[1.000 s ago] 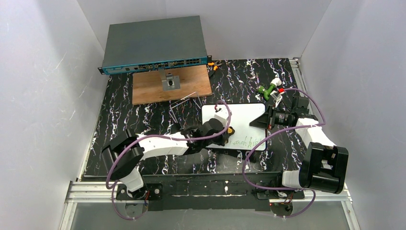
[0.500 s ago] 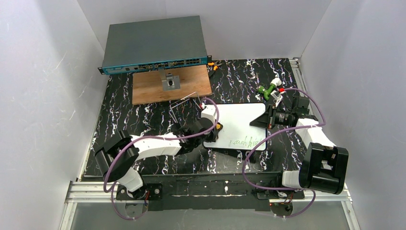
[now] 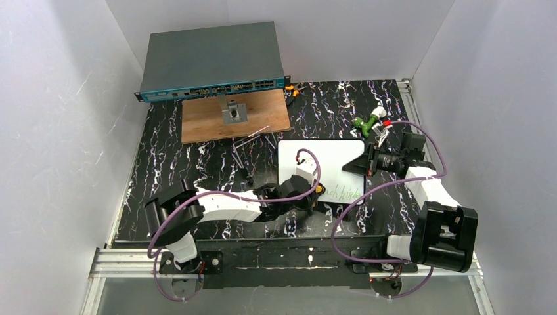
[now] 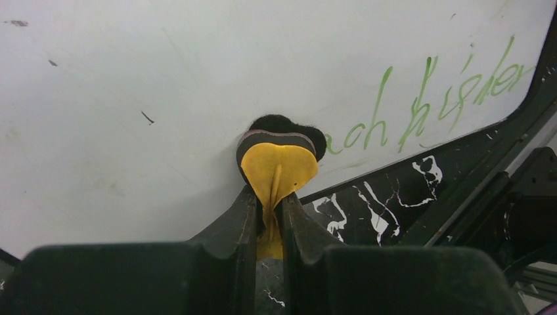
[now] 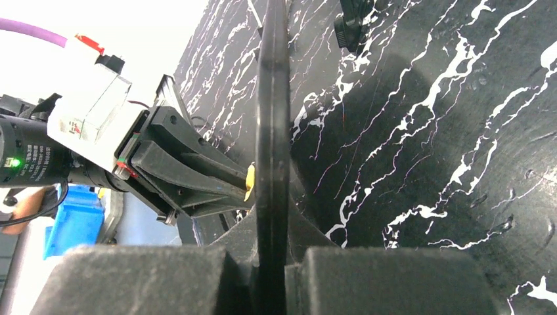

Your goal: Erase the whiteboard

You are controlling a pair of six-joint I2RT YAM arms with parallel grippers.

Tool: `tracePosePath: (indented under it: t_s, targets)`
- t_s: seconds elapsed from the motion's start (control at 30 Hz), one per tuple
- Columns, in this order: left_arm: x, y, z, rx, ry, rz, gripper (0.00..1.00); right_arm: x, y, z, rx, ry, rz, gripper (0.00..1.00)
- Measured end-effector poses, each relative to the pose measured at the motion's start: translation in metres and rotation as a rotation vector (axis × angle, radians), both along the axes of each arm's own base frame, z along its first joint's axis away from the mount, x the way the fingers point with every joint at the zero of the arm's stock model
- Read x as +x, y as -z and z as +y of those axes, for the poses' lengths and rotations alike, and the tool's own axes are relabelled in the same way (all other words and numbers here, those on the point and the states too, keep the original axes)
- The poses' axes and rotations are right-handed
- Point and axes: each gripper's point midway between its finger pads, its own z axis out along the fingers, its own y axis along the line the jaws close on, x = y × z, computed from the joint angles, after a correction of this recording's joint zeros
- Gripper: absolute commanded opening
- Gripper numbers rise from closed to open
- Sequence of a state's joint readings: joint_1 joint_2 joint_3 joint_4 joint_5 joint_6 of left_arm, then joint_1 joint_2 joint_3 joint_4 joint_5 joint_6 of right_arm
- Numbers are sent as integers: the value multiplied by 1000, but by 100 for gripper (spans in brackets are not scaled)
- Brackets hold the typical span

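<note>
The whiteboard (image 3: pixel 328 161) is white with a thin black rim and is held tilted above the table. Green handwriting (image 3: pixel 343 192) runs along its near edge and shows in the left wrist view (image 4: pixel 433 98). My left gripper (image 3: pixel 314 191) is shut on a yellow eraser with a black felt pad (image 4: pixel 278 157). The pad presses on the whiteboard (image 4: pixel 197 79) at the left end of the writing. My right gripper (image 3: pixel 363 165) is shut on the board's right edge. That edge shows end-on in the right wrist view (image 5: pixel 272 131).
A brown wooden panel (image 3: pixel 210 121) with a metal bracket lies at the back left. A grey network switch (image 3: pixel 211 60) stands behind it. A wire stand (image 3: pixel 253 141) sits left of the board. A green and white pipe fitting lies at the back right.
My left gripper swept the eraser left across the board and has now come back right and nearer, to the left end of the green writing. The right gripper has kept its hold on the board.
</note>
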State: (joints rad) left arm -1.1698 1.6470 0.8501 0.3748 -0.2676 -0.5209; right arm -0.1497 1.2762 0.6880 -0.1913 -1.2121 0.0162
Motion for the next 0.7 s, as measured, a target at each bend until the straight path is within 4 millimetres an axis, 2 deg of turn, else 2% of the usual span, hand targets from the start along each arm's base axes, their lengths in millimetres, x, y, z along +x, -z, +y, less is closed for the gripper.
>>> tracePosePath:
  t_s: [0.1, 0.3, 0.47, 0.7]
  targets:
    - [5, 0, 5, 30, -44, -8, 0, 2, -2, 2, -2, -6, -19, 1]
    - [29, -2, 20, 116, -187, -23, 0, 10, -7, 10, -20, -24, -87, 1]
    - [49, -3, 36, 135, -280, -19, 0, 14, -10, 10, -32, -9, -113, 1]
    - [51, -3, 39, 144, -301, -32, 0, 14, -10, 9, -33, -2, -106, 1]
